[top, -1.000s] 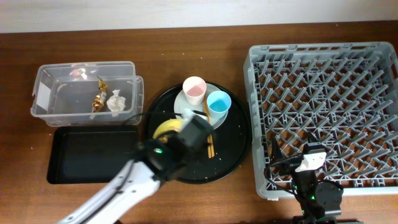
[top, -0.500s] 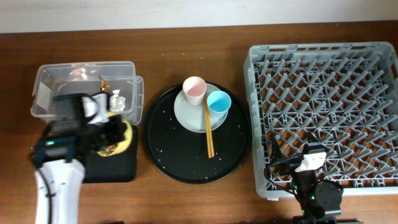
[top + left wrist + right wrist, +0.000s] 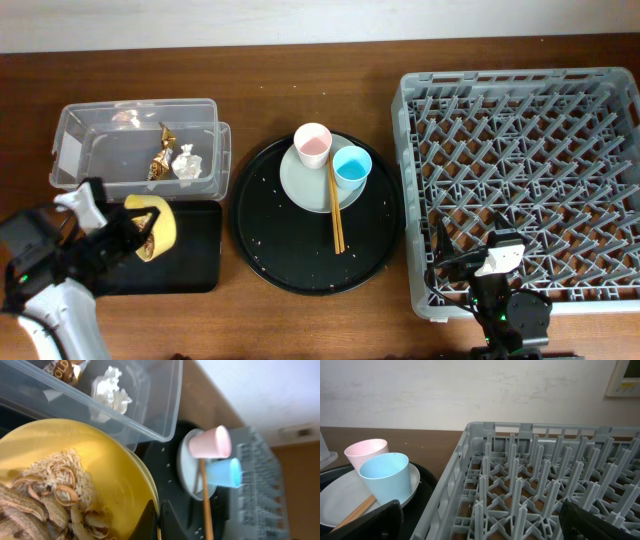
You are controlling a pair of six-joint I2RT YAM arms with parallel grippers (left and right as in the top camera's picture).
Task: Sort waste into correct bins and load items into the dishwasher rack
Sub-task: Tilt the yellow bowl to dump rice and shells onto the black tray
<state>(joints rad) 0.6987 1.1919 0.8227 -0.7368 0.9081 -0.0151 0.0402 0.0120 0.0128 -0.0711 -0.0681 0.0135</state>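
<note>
My left gripper is shut on the rim of the yellow bowl, which is tipped on edge over the shallow black tray. The left wrist view shows the fingertips pinching the bowl's rim, with brownish food scraps inside. The clear box holds the gold wrapper and the paper ball. On the plate stand the pink cup and the blue cup, with chopsticks beside them. My right gripper is open over the dishwasher rack, holding nothing.
The large round black tray with scattered crumbs lies between the bins and the rack. In the right wrist view the rack's pegs fill the space below the open fingers, and the cups stand to the left.
The left arm has carried the yellow bowl off the round tray leftward to above the shallow black tray, where it now stands tilted. The right arm has stayed still.
</note>
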